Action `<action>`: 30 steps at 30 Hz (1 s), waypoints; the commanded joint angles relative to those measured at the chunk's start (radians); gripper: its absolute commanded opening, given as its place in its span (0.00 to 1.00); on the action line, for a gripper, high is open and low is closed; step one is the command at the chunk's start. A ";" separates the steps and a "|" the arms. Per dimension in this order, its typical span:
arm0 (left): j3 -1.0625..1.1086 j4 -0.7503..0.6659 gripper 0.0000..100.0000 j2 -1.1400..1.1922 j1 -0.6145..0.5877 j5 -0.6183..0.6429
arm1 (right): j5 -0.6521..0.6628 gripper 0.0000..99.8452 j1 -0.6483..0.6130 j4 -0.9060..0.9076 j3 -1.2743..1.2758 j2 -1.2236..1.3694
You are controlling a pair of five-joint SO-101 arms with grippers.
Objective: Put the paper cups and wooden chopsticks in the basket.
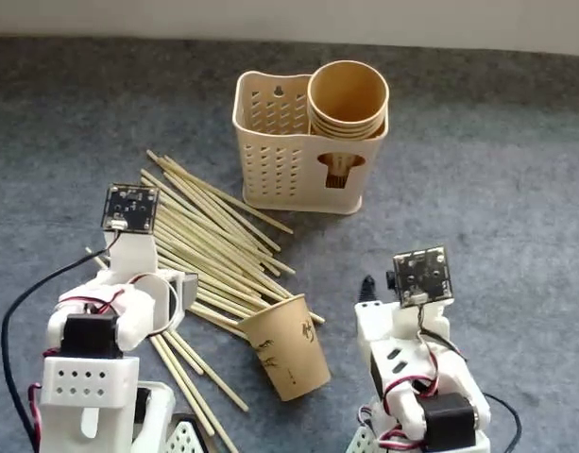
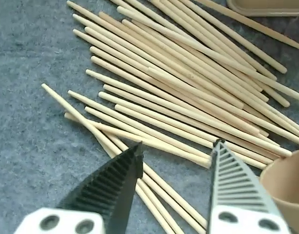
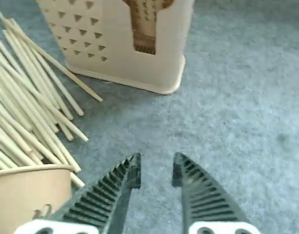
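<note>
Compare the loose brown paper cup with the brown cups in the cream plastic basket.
The loose brown paper cup lies tipped on the grey carpet; the stacked brown cups stand upright, mouths up. The loose cup is outside, beside the wooden chopsticks; the stacked cups sit inside the cream plastic basket. One is single, the others nested. All are tan paper.

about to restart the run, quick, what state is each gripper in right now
Left gripper: open, empty, over the chopsticks.
Right gripper: slightly open, empty.
</note>
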 commanded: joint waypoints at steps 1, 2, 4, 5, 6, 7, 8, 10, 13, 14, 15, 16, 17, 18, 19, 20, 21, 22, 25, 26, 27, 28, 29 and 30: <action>0.027 -0.044 0.23 -0.012 -0.065 0.021 | -0.006 0.22 -0.120 0.008 -0.065 0.002; 0.041 -0.057 0.23 -0.012 -0.081 0.021 | -0.006 0.22 -0.154 0.008 -0.065 0.002; 0.054 -0.078 0.23 -0.012 -0.108 0.021 | -0.006 0.22 -0.211 0.005 -0.065 0.013; 0.059 -0.087 0.23 -0.012 -0.124 0.021 | -0.006 0.22 -0.234 0.002 -0.071 0.035; 0.061 -0.095 0.23 -0.012 -0.134 0.023 | -0.009 0.22 -0.255 0.002 -0.090 0.068; 0.062 -0.100 0.23 -0.012 -0.142 0.023 | -0.029 0.22 -0.272 0.005 -0.116 0.113; 0.065 -0.101 0.23 -0.012 -0.148 0.023 | -0.057 0.22 -0.286 0.007 -0.147 0.168; 0.065 -0.101 0.23 -0.012 -0.153 0.023 | -0.100 0.22 -0.320 0.027 -0.231 0.291; 0.065 -0.101 0.23 -0.012 -0.153 0.023 | -0.166 0.26 -0.398 0.088 -0.374 0.472; 0.065 -0.101 0.23 -0.012 -0.153 0.023 | -0.198 0.29 -0.429 0.110 -0.410 0.529; 0.067 -0.101 0.23 -0.012 -0.153 0.023 | -0.230 0.32 -0.460 0.128 -0.446 0.584; 0.067 -0.101 0.23 -0.012 -0.153 0.023 | -0.259 0.36 -0.489 0.140 -0.476 0.634; 0.067 -0.101 0.23 -0.012 -0.153 0.023 | -0.281 0.39 -0.516 0.147 -0.499 0.685; 0.067 -0.101 0.23 -0.012 -0.153 0.023 | -0.298 0.42 -0.545 0.150 -0.513 0.733; 0.067 -0.101 0.23 -0.012 -0.153 0.023 | -0.310 0.43 -0.575 0.150 -0.512 0.780; 0.067 -0.101 0.23 -0.012 -0.153 0.023 | -0.318 0.44 -0.599 0.148 -0.509 0.823; 0.067 -0.101 0.23 -0.012 -0.153 0.023 | -0.321 0.44 -0.622 0.147 -0.507 0.868; 0.067 -0.101 0.23 -0.012 -0.153 0.023 | -0.330 0.44 -0.641 0.147 -0.507 0.906; 0.067 -0.101 0.23 -0.012 -0.173 0.023 | -0.351 0.44 -0.674 0.147 -0.512 0.993; 0.067 -0.101 0.23 -0.012 -0.177 0.023 | -0.351 0.44 -0.679 0.140 -0.513 1.017; 0.070 -0.101 0.23 -0.012 -0.179 0.023 | -0.350 0.44 -0.684 0.120 -0.509 1.035; 0.076 -0.101 0.23 -0.012 -0.179 0.023 | -0.350 0.44 -0.685 0.096 -0.506 1.052; 0.077 -0.101 0.23 -0.012 -0.179 0.023 | -0.350 0.44 -0.685 0.079 -0.506 1.072; 0.079 -0.101 0.23 -0.012 -0.179 0.023 | -0.350 0.44 -0.685 0.062 -0.504 1.084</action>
